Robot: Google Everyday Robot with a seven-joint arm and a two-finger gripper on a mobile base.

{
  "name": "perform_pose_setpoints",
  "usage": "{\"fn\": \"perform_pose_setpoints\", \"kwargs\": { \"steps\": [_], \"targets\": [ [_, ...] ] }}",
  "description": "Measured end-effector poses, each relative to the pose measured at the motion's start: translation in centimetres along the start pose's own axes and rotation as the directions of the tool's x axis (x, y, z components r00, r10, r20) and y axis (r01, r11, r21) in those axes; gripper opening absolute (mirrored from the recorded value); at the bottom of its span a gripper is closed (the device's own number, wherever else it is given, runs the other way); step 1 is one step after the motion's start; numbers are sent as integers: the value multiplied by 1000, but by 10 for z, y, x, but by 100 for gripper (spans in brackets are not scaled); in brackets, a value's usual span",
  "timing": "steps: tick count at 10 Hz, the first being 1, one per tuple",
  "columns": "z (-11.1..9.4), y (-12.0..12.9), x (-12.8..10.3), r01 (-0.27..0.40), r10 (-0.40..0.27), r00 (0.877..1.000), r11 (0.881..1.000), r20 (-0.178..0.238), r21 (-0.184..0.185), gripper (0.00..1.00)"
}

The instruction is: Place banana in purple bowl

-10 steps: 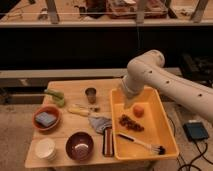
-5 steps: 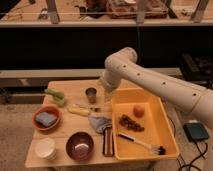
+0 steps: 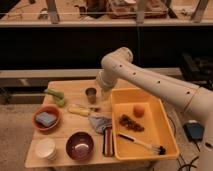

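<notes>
One camera view is showing the whole scene. Reaching for the banana [image 3: 79, 110] looks to be the step in hand: the fruit is lying flat and untouched on the surface [image 3: 70, 129], near the hand [image 3: 103, 93], toward the camera from it and a little to its left in the picture. To do this well, the hand should be coming down over the banana's middle with its fingers set across the short width, not along the length, so that the slim curved body is sitting evenly between them. The cup [image 3: 91, 94] is standing just left of the hand, and the cloth [image 3: 100, 122] is lying just beside the banana's right end. A straight descent is probably giving the least chance of knocking either. A gentle squeeze should be enough, as a hard one is likely bruising the skin. The bowl [image 3: 80, 145] is sitting further toward the camera from the hand, beyond the banana, so the carry is looking short.

As for the hand, it is hanging at the end of the arm [image 3: 150, 82], just beside the far left corner of the tray [image 3: 114, 130]. Its fingers are standing wide, and it is holding and touching nothing that I can make out.
</notes>
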Motion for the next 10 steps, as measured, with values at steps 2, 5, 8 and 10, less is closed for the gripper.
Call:
{"fn": "perform_pose_setpoints", "kwargs": {
  "steps": [2,5,8,10],
  "targets": [
    [13,-4,-6,12,-12,999,1000,31,-14,65],
    [56,-24,-45,51,-47,996,997,81,-49,65],
    [90,-41,-76,101,-90,989,991,115,-89,65],
    [111,-43,-94,136,-118,984,981,133,-135,65]
  ]
}}
